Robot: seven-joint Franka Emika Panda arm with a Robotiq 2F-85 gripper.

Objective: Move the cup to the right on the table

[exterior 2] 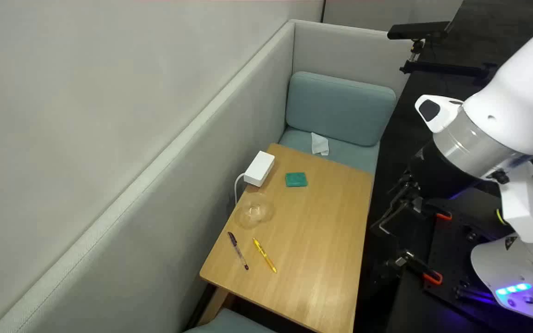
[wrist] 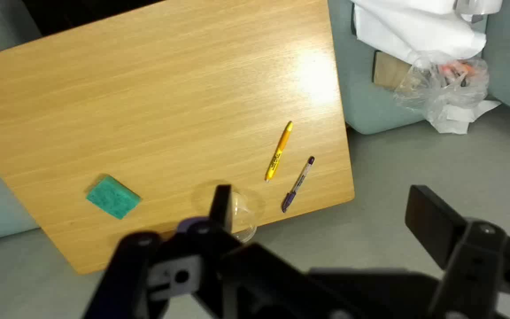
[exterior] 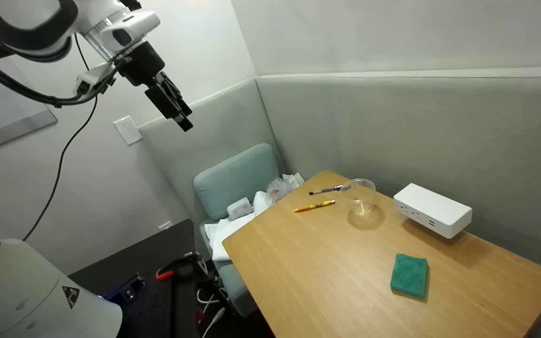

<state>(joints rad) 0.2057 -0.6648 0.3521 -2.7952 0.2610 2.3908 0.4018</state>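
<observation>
The cup (exterior: 359,193) is a clear, colourless tumbler standing upright on the light brown wooden table (exterior: 308,263). It stands near the wall-side edge, close to two pens. In an exterior view, the cup (exterior 2: 254,211) is between the white box and the pens on the table (exterior 2: 317,249). In the wrist view, the cup (wrist: 243,218) is partly hidden behind the left finger, above the table (wrist: 171,88). My gripper (exterior: 181,118) is high above and away from the table. In the wrist view, the gripper's fingers (wrist: 321,197) are wide apart with nothing between them.
A white box (exterior: 432,210) and a green square pad (exterior: 409,275) lie on the table. A yellow pen (exterior: 314,206) and a dark pen (exterior: 326,190) lie beside the cup. A padded wall (exterior: 411,131) runs along the table edge. A pale green chair (exterior: 237,180) holds paper and bags.
</observation>
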